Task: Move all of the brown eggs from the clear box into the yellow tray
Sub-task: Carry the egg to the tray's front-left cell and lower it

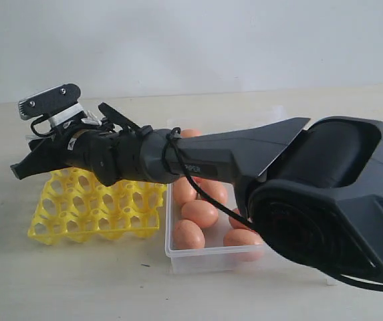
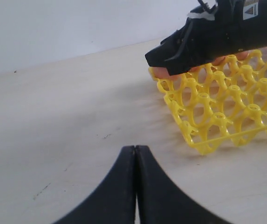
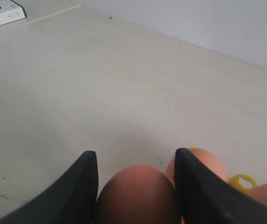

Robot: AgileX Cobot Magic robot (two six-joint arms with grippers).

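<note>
1. The right hand [image 3: 135,154] is clamped on a brown egg [image 3: 135,196], which sits between its two fingers, with the yellow tray [image 1: 77,207] directly beneath.
2. Two more brown eggs [image 3: 203,161] rest in the tray just beside one finger; others lie back along the arm in the clear box [image 1: 204,257].
3. The left hand [image 2: 135,149], jaws pressed together, hovers over the table [image 2: 54,116], with the tray near.
</note>
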